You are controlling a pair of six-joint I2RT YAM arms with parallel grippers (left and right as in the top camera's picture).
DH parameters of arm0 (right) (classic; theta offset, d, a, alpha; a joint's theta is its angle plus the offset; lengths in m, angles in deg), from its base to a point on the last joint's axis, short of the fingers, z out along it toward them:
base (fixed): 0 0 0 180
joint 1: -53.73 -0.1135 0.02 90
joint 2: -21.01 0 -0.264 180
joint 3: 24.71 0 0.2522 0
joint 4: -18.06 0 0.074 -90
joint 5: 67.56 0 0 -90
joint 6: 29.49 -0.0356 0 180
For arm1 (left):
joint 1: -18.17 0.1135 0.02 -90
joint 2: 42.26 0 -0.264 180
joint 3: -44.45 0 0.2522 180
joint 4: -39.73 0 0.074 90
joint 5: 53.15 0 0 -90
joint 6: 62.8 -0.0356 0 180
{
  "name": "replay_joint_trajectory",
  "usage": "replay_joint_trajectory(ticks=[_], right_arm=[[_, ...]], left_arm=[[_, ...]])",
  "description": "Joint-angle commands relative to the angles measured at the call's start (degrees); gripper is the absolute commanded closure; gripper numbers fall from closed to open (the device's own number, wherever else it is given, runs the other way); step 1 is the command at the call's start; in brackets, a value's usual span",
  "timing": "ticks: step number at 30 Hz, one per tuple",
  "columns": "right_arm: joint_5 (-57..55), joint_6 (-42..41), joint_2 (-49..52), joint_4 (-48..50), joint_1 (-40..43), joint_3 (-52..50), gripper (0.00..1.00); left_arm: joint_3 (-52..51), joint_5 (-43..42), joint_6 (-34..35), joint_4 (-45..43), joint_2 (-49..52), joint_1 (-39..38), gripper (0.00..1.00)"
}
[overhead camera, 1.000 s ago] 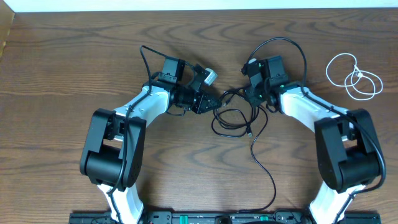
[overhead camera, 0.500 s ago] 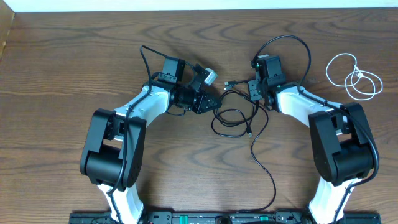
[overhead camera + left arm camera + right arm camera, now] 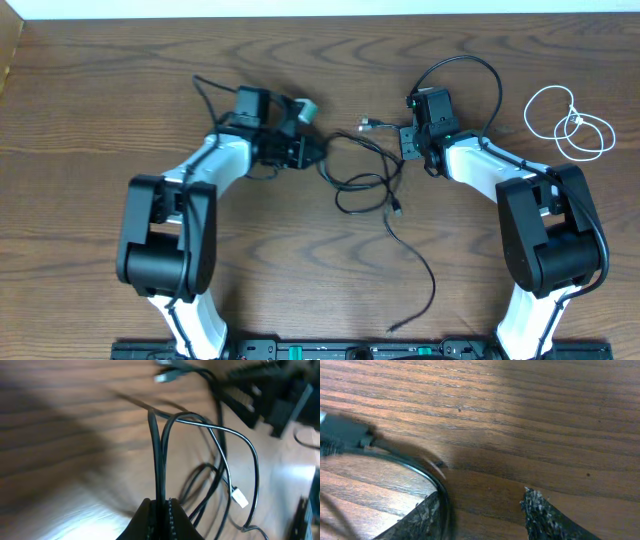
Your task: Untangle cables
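Our left gripper (image 3: 161,504) pinches a doubled strand of the thin black cable (image 3: 160,485), while our right gripper (image 3: 482,507) stands wide, that cable lying just beside it.

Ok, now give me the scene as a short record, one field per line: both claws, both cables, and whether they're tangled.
left claw: shut, pinching a doubled strand of the black cable
right claw: open, low over the table; black cable runs beside one finger, not gripped
black cable: loose loops crossing each other between the arms, tail trailing toward the robot's base
white cable: coiled at the far right, apart from the black one
tangle: the two cables do not touch; only the black one crosses itself
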Motion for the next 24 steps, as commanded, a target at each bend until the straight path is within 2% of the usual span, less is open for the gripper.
replay_joint_trajectory(ticks=[1, 12, 24], right_arm=[[-2.45, -0.2, 3.54, -1.97, 0.42, -1.53, 0.5], [0.96, 1.01, 2.51, -1.55, 0.28, -0.22, 0.48], [23.41, 3.52, -7.69, -12.35, -0.81, 10.93, 0.45]], left_arm=[[-0.7, 1.46, 3.98, 0.61, 0.22, 2.69, 0.92], [-0.7, 1.44, 6.32, 2.4, 0.22, 9.11, 0.92], [-0.7, 1.46, 6.29, 2.4, 0.22, 9.22, 0.92]])
